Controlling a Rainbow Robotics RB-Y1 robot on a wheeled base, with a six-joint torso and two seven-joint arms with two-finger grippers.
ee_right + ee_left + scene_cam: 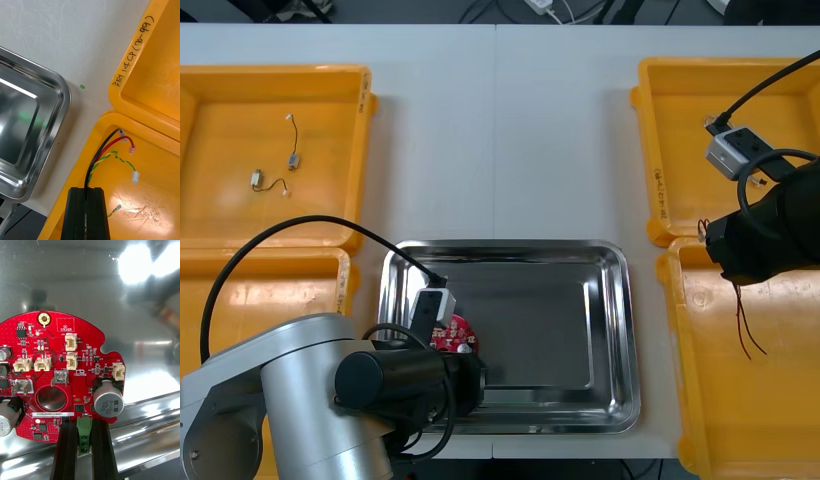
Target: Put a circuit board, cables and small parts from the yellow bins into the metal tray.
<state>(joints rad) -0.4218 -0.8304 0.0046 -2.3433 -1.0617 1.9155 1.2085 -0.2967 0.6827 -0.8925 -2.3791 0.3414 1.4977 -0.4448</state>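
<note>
A round red circuit board [56, 371] lies low over the floor of the metal tray [93, 277], at its near left corner [395, 300]. My left gripper [84, 435] is shut on the green connector at the board's edge. In the front view the board [452, 335] peeks out from under the left gripper [463, 358]. My right gripper [89, 193] is shut on a bundle of cables [108, 150], black, red and twisted yellow-green with white plugs. It holds them over the near right yellow bin [150, 195], by the corner closest to the tray. Their ends [745, 325] hang below the right gripper [733, 280].
The far left yellow bin [220, 150] holds small metal parts with thin wires [265, 182]. The far right bin [680, 150] stands behind the near right one [710, 400]. A strip of bare table separates the tray's right rim [60, 108] from the right bins.
</note>
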